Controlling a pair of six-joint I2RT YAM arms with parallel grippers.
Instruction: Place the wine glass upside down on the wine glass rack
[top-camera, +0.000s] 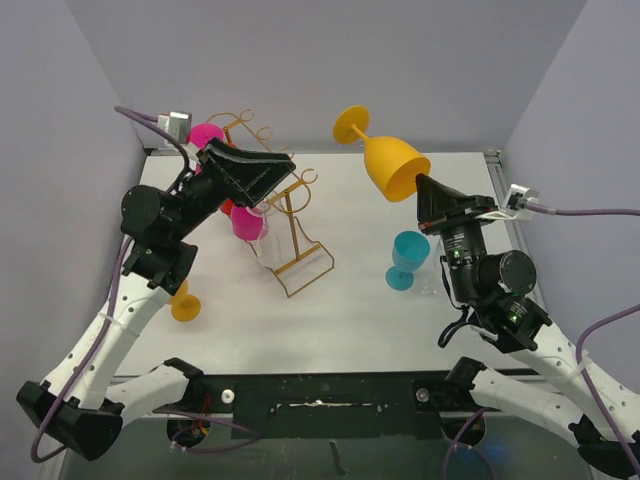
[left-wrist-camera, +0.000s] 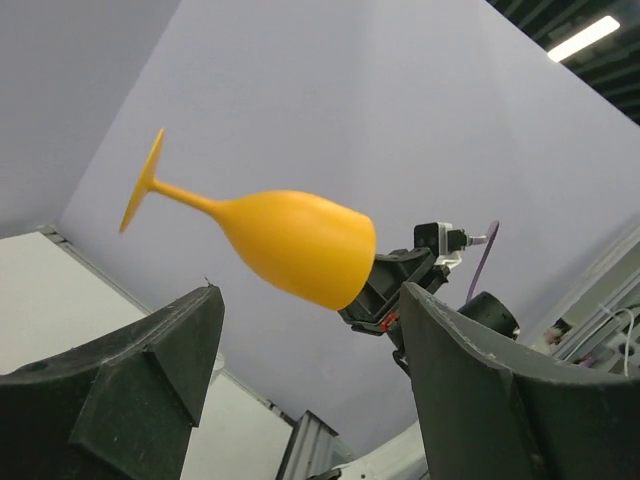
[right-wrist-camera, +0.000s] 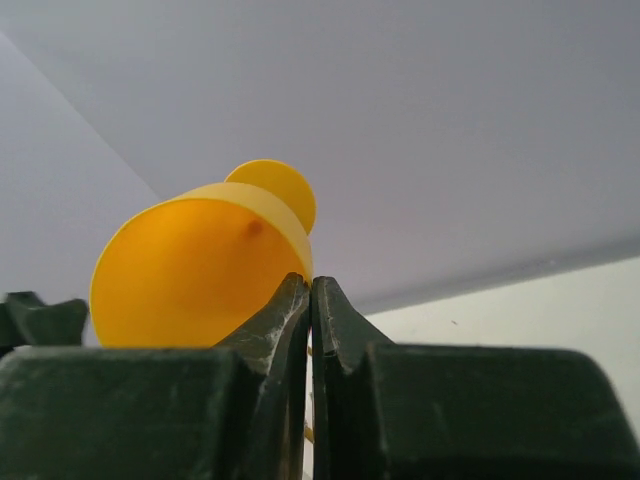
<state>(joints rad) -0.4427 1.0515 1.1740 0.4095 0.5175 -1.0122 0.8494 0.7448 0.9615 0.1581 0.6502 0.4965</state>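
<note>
**Left side.** I am hovering my left gripper (top-camera: 262, 170) over the rack (top-camera: 294, 228), which is standing near the far left corner of the table (top-camera: 380, 330). Its jaws are standing wide apart and gripping nothing. The rack is carrying pink glasses (top-camera: 248, 222) on its left side. The curled arms on its right side appear free, though I cannot tell for certain from above.

**Centre.** The glass (top-camera: 395, 165) is hanging in the air over the far middle of the table, well apart from the rack. It is lying tilted, with its foot pointing up and toward the far left and its mouth facing my right arm.

**Right side.** I am clamping my right gripper (top-camera: 422, 185) on the rim of the glass, with the fingers (right-wrist-camera: 285, 320) almost together and pinching a single wall. I judge this to be a thin hold, so the glass may pivot under a quick move.

**Procedure for the step in hand:**
1. Turn the right wrist until the foot is pointing straight up and the mouth straight down.
2. Carry the glass left slowly, staying above the teal glass (top-camera: 408, 258) that is standing near the right edge.
3. Keep the left gripper out of the path, or use it to steady the stem.
4. Slide the stem between two free arms so that the foot is resting on them.
5. Open the jaws only once the foot is seated.
</note>
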